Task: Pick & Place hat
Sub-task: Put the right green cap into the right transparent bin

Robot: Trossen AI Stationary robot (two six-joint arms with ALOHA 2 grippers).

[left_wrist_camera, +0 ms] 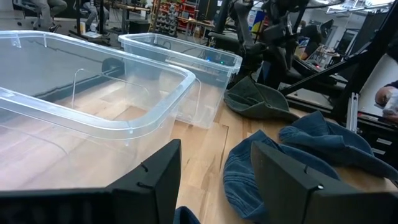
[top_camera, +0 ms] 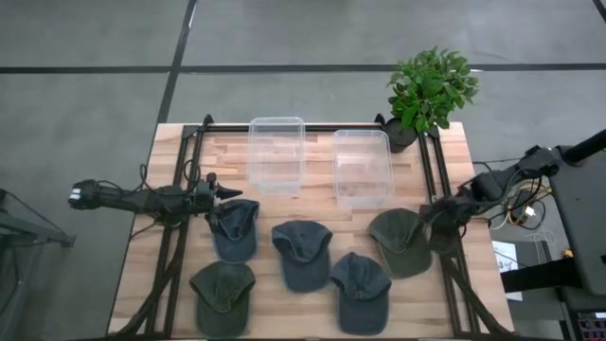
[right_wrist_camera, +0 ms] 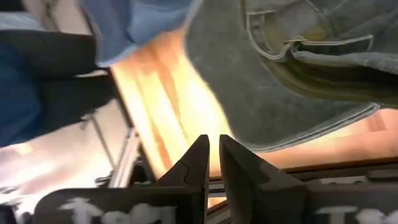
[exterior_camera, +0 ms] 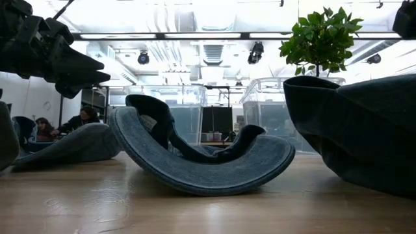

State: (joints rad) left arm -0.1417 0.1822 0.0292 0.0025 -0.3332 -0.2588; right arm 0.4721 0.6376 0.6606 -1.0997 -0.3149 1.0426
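Observation:
Several caps lie on the wooden table (top_camera: 322, 204): blue ones (top_camera: 235, 229), (top_camera: 301, 252), (top_camera: 360, 290) and green ones (top_camera: 222, 296), (top_camera: 401, 242). In the low view the middle blue cap (exterior_camera: 201, 162) rests upside down on its curved brim. My left gripper (top_camera: 227, 194) stands open at the table's left, just beyond the left blue cap; its wrist view shows nothing between its fingers (left_wrist_camera: 214, 180). My right gripper (top_camera: 440, 216) is shut beside the right edge of the green cap (right_wrist_camera: 292, 74), tipped downward, with nothing between its fingers (right_wrist_camera: 213, 162).
Two clear plastic bins (top_camera: 276, 152), (top_camera: 363, 166) stand side by side at the table's far middle. A potted plant (top_camera: 431, 90) stands at the far right corner. Black frame rails (top_camera: 180, 237), (top_camera: 454, 275) run along the table's left and right sides.

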